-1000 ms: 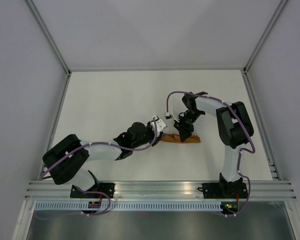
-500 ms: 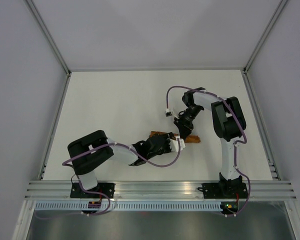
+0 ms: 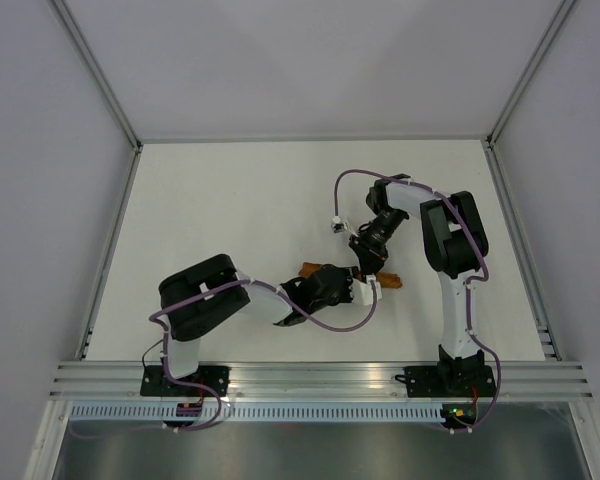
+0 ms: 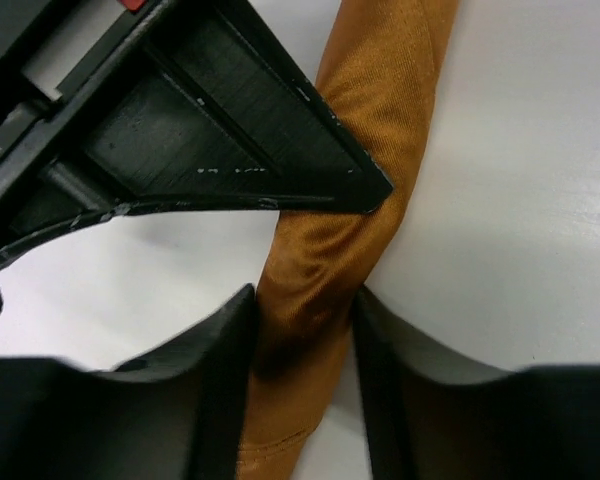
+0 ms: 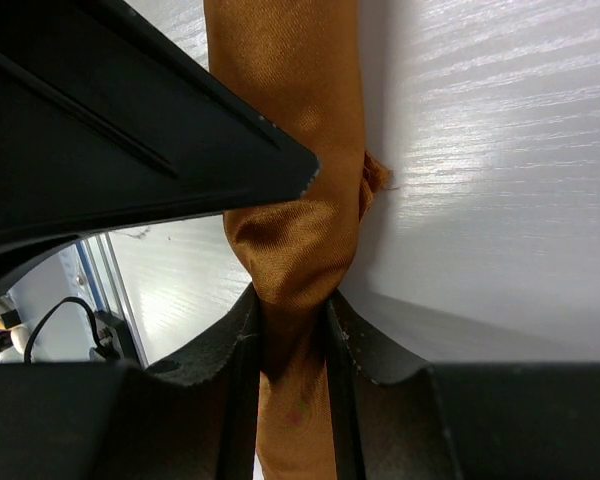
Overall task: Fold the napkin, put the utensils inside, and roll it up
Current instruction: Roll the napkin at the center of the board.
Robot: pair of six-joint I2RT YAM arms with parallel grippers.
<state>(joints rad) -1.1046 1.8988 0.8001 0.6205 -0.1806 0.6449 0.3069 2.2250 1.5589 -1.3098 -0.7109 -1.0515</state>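
The rust-brown napkin lies on the white table as a tight narrow roll, mostly hidden under both grippers in the top view. In the left wrist view the roll runs between my left gripper's fingers, which are closing on it. In the right wrist view the roll is pinched between my right gripper's fingers. In the top view my left gripper and right gripper meet over the roll's middle. The knife is not in view.
The white table has raised metal rails at the left and right sides. A purple cable with a white plug hangs beside the right arm.
My left arm has swung round and its gripper has moved right along the roll to sit beside the right gripper. The right gripper stays on the roll; the roll looks about as long as before.
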